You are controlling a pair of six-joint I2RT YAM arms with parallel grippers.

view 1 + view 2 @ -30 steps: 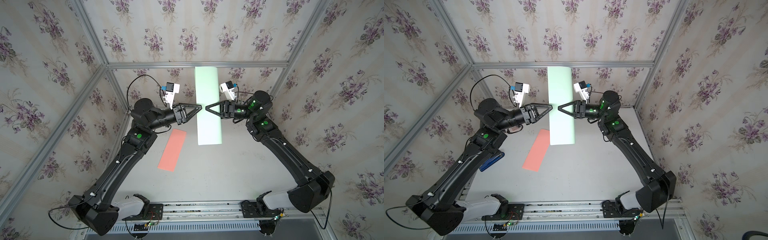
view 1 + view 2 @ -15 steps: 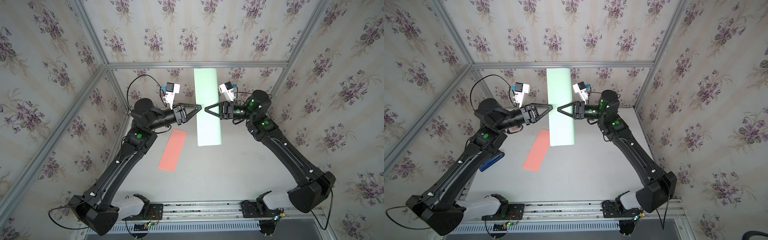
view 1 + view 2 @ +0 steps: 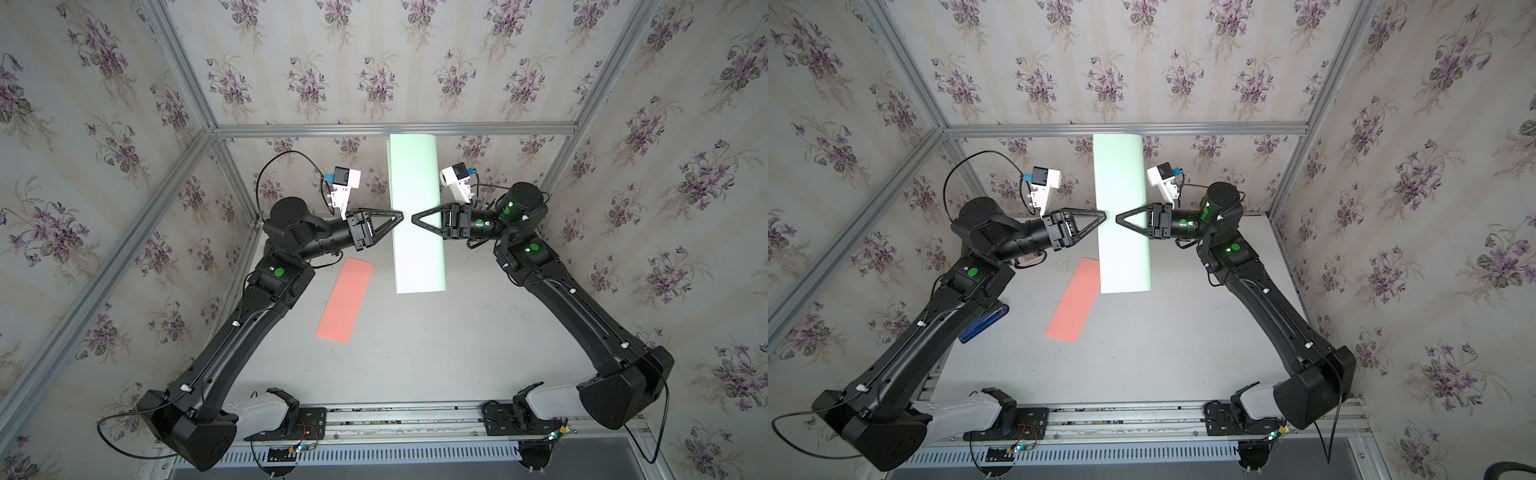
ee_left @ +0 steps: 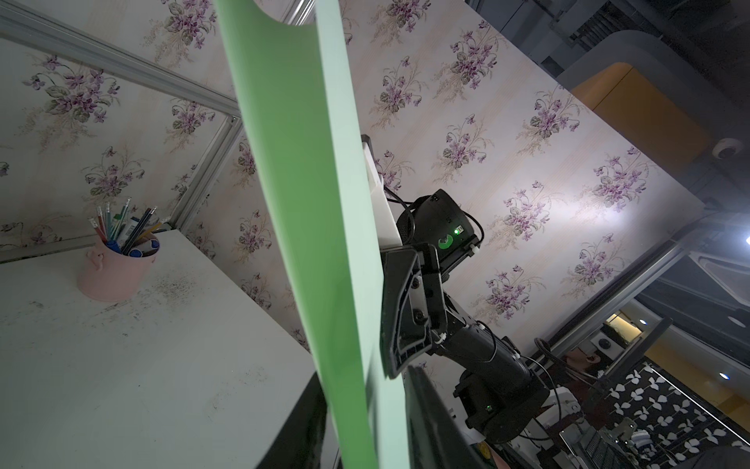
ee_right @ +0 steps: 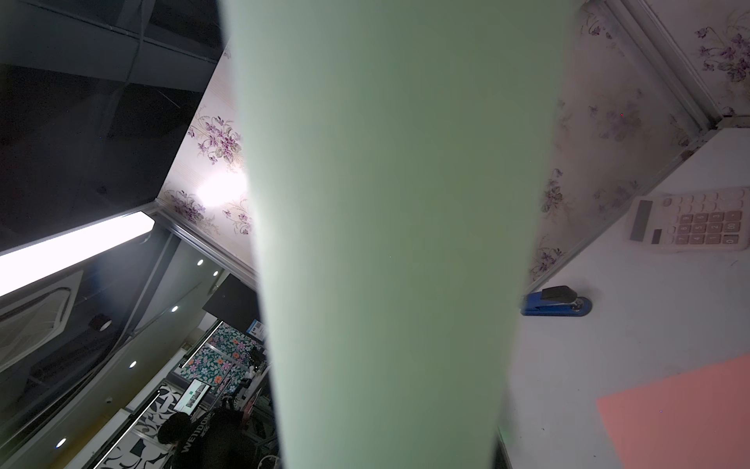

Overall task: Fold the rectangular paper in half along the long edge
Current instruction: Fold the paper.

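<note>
The white bench [image 3: 415, 365] was spread beneath both arms. The green paper [image 3: 417, 257] was held clear of it, raised in the air between the 2 arms toward the far side. It was bent along its length into 2 layers, and a rounded bend was shown at its far end in both top views. A salmon sheet [image 3: 343, 301] was laid flat on the bench, near the paper's near end, on the left arm's side. The left end effector [image 3: 400, 216] was clenched on the paper's left long edge, with the sheet passed between its fingers [image 4: 300, 430]. The right end effector [image 3: 414, 217] was clamped on the paper from the opposite side, its tip brought just beside the left one. A calculator [image 5: 690, 223], a pink pen cup [image 4: 113, 272] and a blue stapler [image 5: 556, 302] were set on the bench.
</note>
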